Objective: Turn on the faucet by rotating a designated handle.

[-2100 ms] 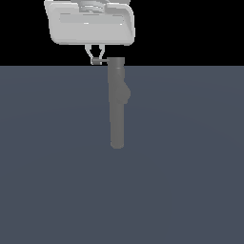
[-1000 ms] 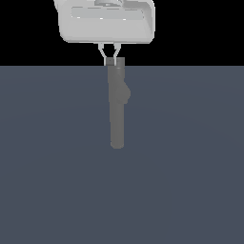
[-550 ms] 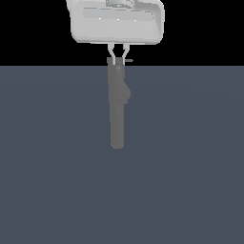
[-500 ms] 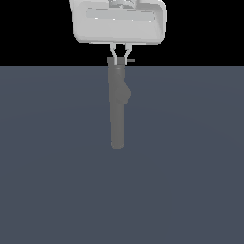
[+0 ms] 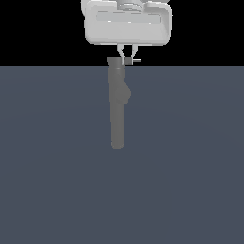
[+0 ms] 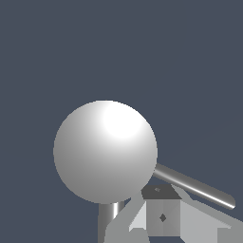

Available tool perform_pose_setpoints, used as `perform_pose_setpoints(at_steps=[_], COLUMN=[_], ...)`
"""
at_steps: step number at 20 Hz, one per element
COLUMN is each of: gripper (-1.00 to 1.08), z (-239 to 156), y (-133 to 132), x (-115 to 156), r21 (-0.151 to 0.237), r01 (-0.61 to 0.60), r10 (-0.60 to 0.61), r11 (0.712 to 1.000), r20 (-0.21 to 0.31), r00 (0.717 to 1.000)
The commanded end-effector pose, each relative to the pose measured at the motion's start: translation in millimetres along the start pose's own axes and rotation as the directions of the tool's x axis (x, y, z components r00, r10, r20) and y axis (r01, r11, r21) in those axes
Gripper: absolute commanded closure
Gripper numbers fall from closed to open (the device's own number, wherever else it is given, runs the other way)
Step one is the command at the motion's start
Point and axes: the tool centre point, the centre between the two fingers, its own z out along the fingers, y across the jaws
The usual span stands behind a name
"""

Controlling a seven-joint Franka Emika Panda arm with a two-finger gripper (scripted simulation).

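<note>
The faucet (image 5: pixel 116 102) is a long matte grey cylinder lying on the dark floor, its capped end under the gripper. The handle (image 5: pixel 137 60) is a thin light rod sticking out from that end toward the exterior view's right. My white boxy gripper (image 5: pixel 127 59) hangs over the capped end, its two thin fingers standing apart, tips at the handle's root; whether they touch it I cannot tell. In the wrist view the faucet (image 6: pixel 105 152) shows end-on as a pale round dome, the handle (image 6: pixel 194 186) runs out beside it, and the gripper (image 6: pixel 161 197) looks partly open with a grey block-like part between the fingers.
A flat dark blue-grey floor (image 5: pixel 190 167) spreads around the faucet. Black background lies behind the gripper body (image 5: pixel 127 23).
The gripper has slid toward the exterior view's right, from beside the faucet's capped end to over the handle's root. The faucet looks unmoved, but the handle has moved the same way as the gripper.
</note>
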Motion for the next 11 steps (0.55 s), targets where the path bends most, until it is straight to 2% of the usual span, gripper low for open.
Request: perform_pose_setpoints(at_steps=[1,11], gripper=[1.08,1.08], z=[-1,-2], y=[10,33], x=[13,40], r21=[-0.004,-0.008], r01=[-0.01,-0.034], r10=[0.01,0.034], r11=[1.0,0.999], r20=[-0.013,-0.022], r00=[1.0,0.999])
